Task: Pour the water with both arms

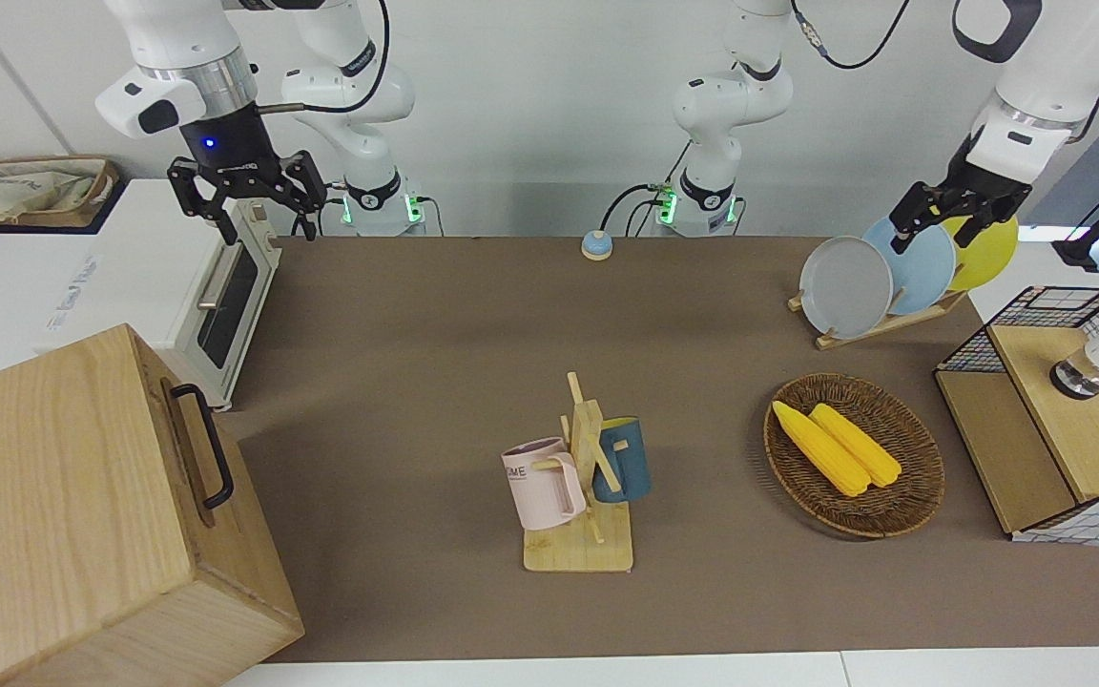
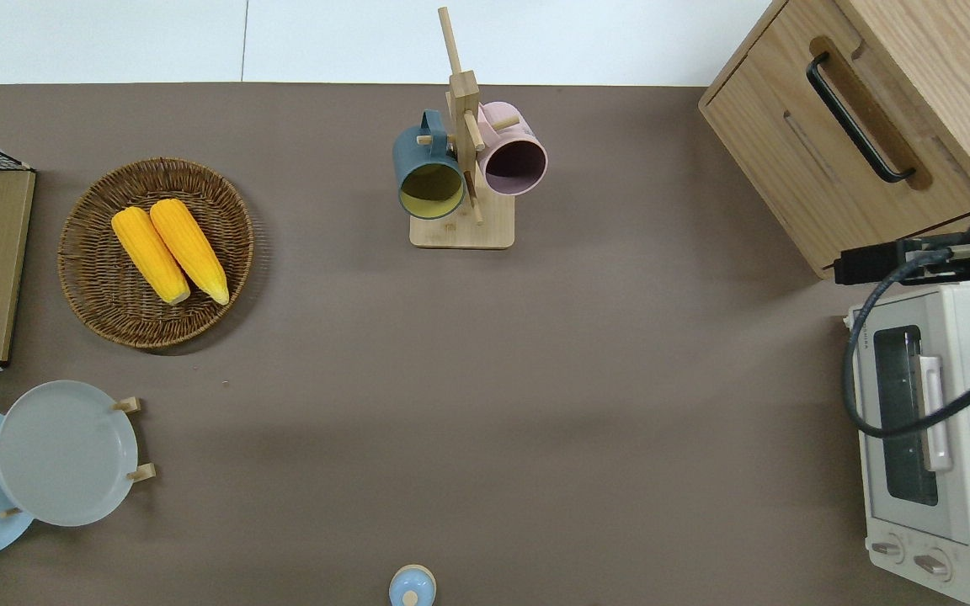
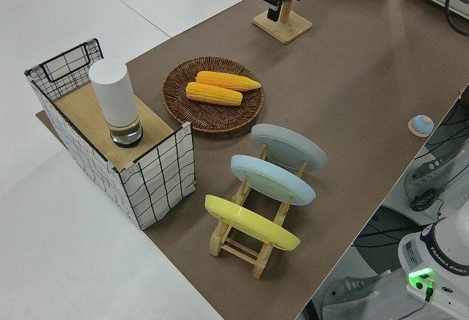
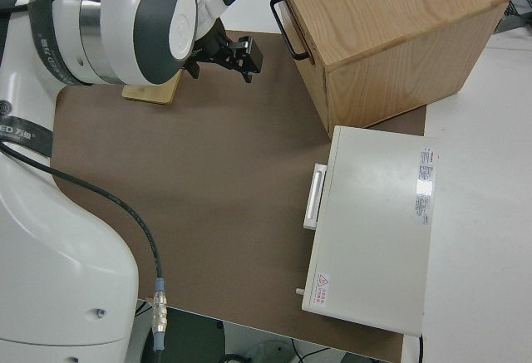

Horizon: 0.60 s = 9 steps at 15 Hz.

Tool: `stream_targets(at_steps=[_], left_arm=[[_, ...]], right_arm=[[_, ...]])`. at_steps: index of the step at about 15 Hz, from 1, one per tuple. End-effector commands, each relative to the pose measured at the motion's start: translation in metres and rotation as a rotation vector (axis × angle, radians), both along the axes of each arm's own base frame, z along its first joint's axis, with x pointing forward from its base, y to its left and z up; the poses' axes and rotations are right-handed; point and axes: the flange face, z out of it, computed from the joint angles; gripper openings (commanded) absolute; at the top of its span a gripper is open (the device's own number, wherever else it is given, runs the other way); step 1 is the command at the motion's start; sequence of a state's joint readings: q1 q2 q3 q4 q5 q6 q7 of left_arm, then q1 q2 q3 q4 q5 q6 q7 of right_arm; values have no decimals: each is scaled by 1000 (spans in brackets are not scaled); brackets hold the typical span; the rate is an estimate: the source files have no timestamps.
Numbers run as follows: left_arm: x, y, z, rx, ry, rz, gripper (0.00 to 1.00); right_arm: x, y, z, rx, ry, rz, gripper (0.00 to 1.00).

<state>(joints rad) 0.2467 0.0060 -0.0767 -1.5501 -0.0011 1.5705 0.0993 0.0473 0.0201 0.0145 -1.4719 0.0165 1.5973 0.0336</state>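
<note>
Brown worktop (image 1: 702,401) carries a wooden mug rack (image 1: 580,515) with a pink mug (image 1: 540,487) lettered "ME" and a blue mug (image 1: 628,458). Both arms are raised: right gripper (image 1: 246,191) with jaws spread over the mat in front of the white toaster oven (image 1: 216,286), left gripper (image 1: 931,215) near 3 racked plates (image 1: 883,277), jaws unclear.

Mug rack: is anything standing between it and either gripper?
Nothing visible. Bare mat lies between the mug rack and both the right gripper and the left gripper. The wicker basket of corn sits just off the left gripper's line.
</note>
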Motion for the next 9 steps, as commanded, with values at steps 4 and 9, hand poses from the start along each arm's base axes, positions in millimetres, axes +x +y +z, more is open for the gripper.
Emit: stream_targets(at_steps=[4,9], left_arm=[[-12,86,1,25,-48,-63,1000],[-28,163,-9,20,-86,-122,1000]], right_arm=[[53,56,-79,58,17,84,983],[79,109,-122,69,-39,154,983]])
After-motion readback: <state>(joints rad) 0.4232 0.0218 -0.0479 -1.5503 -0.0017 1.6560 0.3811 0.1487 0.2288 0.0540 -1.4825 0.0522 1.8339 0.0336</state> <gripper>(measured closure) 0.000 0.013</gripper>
